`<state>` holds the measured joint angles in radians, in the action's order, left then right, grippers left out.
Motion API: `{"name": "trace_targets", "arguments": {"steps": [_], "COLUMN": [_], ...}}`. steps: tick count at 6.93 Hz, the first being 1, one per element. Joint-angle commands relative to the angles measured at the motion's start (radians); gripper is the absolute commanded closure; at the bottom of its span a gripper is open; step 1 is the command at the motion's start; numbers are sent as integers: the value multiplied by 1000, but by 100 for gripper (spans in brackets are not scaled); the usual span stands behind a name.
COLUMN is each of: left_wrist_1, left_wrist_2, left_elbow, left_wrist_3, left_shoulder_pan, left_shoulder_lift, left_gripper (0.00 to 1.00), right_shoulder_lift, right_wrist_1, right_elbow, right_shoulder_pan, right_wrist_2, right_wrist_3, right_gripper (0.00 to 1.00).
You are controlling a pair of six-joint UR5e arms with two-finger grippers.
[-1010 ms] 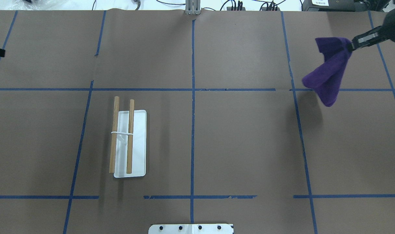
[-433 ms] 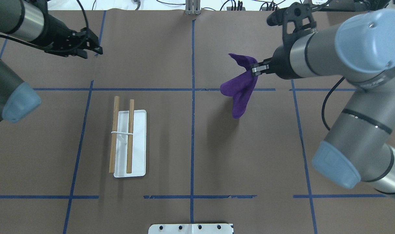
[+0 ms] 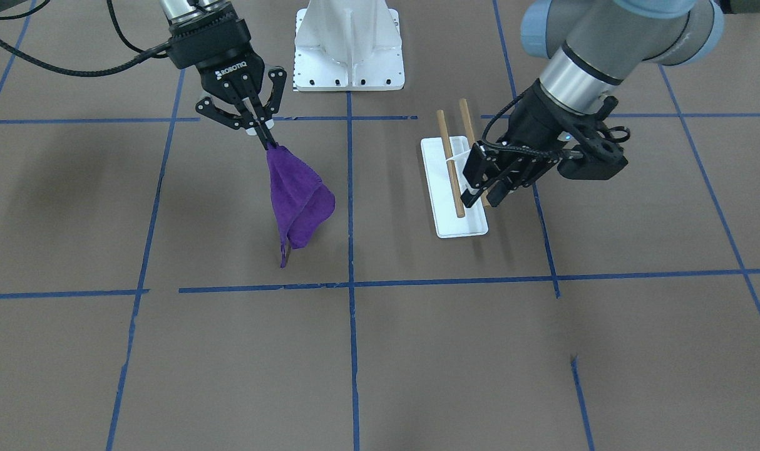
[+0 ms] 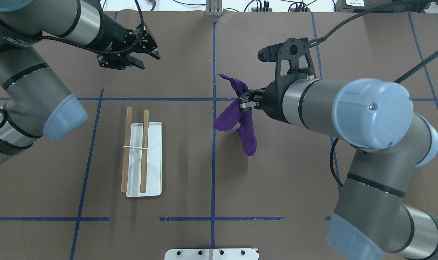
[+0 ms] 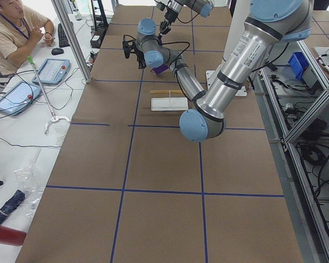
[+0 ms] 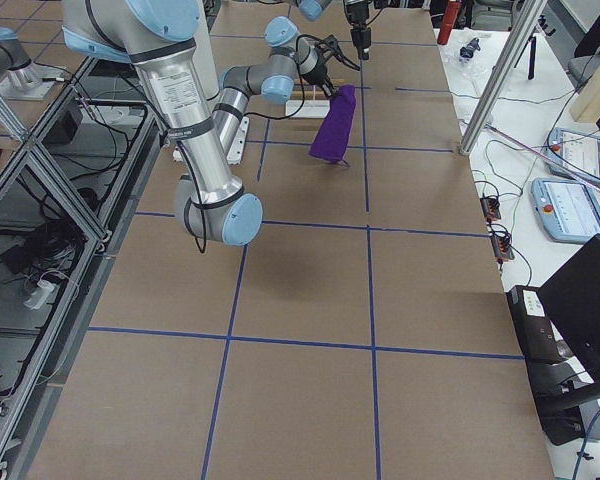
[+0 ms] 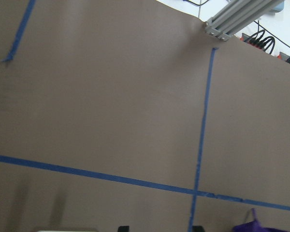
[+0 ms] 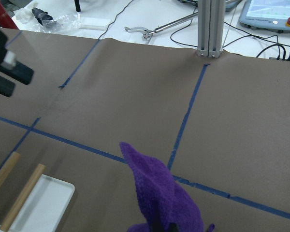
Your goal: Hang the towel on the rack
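The purple towel (image 4: 248, 134) hangs bunched from my right gripper (image 4: 243, 103), which is shut on its top edge, just right of the table's centre line. In the front view the towel (image 3: 298, 203) dangles from that gripper (image 3: 268, 141), its lowest tip near the table. The rack (image 4: 154, 159), two wooden dowels over a white base, stands left of centre. My left gripper (image 4: 150, 61) is open and empty, raised beyond the rack's far end. In the front view it (image 3: 483, 195) hovers by the rack (image 3: 458, 227). The right wrist view shows the towel (image 8: 159, 193) and rack (image 8: 43, 203).
A white metal pedestal (image 3: 349, 44) with bolt holes stands at the robot's side of the table, seen also in the overhead view (image 4: 211, 254). Blue tape lines cross the brown table cover (image 4: 276, 180). An operator (image 5: 13, 30) sits past the table's far side.
My right gripper has carried the towel from the far right edge to near the centre line. My left arm has come in from the left, its open gripper now beyond the rack.
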<state>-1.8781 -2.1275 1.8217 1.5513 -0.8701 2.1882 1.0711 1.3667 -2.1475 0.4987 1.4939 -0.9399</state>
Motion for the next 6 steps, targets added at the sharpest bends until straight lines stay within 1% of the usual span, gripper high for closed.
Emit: {"name": "trace_targets", "arguments": {"steps": [1, 2, 5, 6], "left_wrist_1": [-6, -6, -31, -45], "left_wrist_2": [0, -2, -6, -6], "left_elbow": [-1, 1, 10, 8], "left_wrist_3": [128, 160, 164, 179], "left_shoulder_pan": [72, 94, 109, 109], "left_shoulder_lift": [66, 93, 97, 97], "left_gripper": [45, 45, 46, 61], "right_shoulder_lift": [-43, -46, -52, -53], "right_wrist_1": [-17, -17, -17, -17], "right_elbow": [-2, -2, 0, 0], "right_shoulder_pan": [-48, -49, -49, -49], "right_wrist_2": [-53, -55, -55, -55], "right_wrist_3": [-7, -7, -7, -7], "right_gripper": [100, 100, 100, 100]}}
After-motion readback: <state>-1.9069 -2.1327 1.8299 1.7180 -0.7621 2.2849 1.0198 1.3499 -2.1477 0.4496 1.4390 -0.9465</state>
